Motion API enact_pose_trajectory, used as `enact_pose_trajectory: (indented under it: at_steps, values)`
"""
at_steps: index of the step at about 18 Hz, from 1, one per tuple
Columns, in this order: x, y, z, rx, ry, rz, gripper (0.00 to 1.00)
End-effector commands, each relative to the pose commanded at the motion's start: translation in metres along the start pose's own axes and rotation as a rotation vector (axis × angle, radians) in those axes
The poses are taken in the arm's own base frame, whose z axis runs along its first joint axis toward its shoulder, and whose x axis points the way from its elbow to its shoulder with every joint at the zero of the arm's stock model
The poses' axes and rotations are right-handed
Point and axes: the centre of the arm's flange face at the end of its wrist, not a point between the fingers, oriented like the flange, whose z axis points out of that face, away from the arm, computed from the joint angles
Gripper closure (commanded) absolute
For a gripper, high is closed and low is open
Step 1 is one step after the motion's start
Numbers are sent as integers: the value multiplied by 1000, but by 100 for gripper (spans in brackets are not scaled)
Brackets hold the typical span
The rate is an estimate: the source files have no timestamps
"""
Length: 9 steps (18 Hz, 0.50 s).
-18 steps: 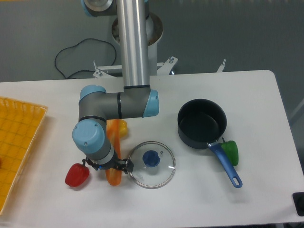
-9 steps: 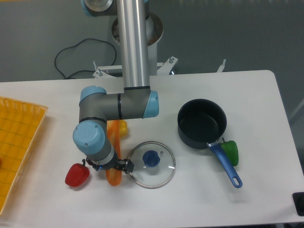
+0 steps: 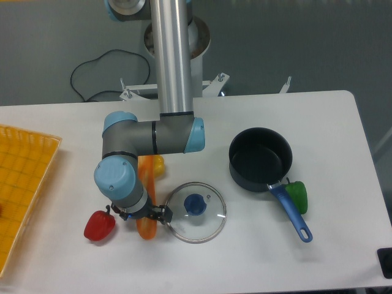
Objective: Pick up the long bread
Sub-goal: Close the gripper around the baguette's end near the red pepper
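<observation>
- The bread (image 3: 146,184) lies on the white table (image 3: 257,257), running near to far, between the red pepper (image 3: 98,225) and the glass lid (image 3: 196,212).
- Much of the bread's middle is covered by the arm's wrist; only its upper stretch and rounded near end show.
- The gripper (image 3: 142,214) sits low over the bread's near part, its fingers showing on both sides of the loaf, so the jaws are spread, not pinching it.
- A small yellow item (image 3: 158,163) peeks out beside the bread's far end, mostly hidden by the arm.
- The pot (image 3: 260,158) stands well to the right, its blue handle pointing near; a green pepper (image 3: 297,195) appears to touch the handle.
- A yellow basket (image 3: 21,184) is cut off by the left edge.
</observation>
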Motion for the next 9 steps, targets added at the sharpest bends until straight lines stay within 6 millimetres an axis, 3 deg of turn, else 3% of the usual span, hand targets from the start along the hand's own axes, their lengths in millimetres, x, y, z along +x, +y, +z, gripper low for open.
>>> enact_pose_trajectory:
  at_steps: [4,9]
  values:
    - [0,1,0,-1,0,5,17]
    - [2,2,-2,0,5,9,34]
